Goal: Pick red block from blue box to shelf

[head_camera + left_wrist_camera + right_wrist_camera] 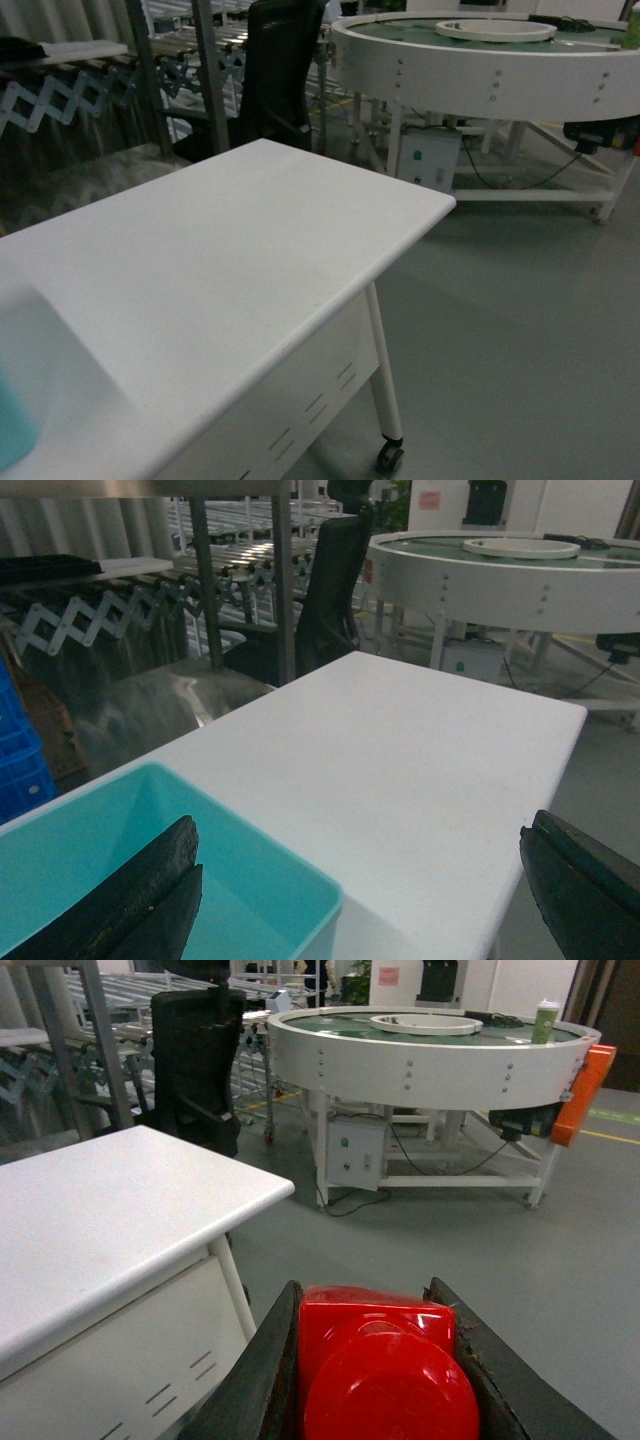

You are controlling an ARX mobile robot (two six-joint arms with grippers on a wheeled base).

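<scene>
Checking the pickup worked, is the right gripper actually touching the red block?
Touching. The right wrist view shows the red block wedged between the right gripper's two dark fingers, no gap either side.

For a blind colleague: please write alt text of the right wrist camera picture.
The right gripper holds a red block between its two dark fingers, above grey floor. To the left is a white table; behind stands a large round white platform.

blue box on table near-left | chair behind table
</scene>
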